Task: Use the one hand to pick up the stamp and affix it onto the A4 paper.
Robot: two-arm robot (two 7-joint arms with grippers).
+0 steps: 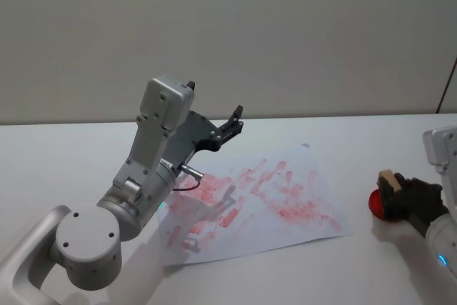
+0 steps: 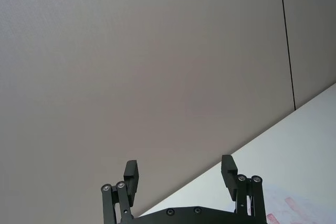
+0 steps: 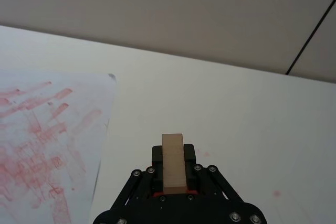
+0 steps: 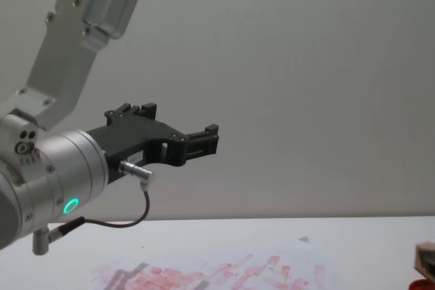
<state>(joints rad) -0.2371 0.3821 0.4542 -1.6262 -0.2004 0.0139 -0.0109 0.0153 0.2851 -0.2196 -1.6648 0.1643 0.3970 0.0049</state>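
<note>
At red pad (image 1: 374, 204), stamp (image 1: 388, 179) in right gripper (image 1: 393, 191)

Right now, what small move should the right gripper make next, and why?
Probably lift and carry the stamp left toward the A4 paper: the right gripper is shut on it beside the red pad, off the sheet's right edge. The left gripper hangs open, raised.

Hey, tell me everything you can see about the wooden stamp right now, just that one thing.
The stamp is a small boxy block of pale tan wood, plain-faced with square edges. The right tool clamps it between its black fingers, over the right side of the table. A low red item sits right under it; whether they touch is unclear. The stamp is off the A4 paper, which lies to its left.
</note>
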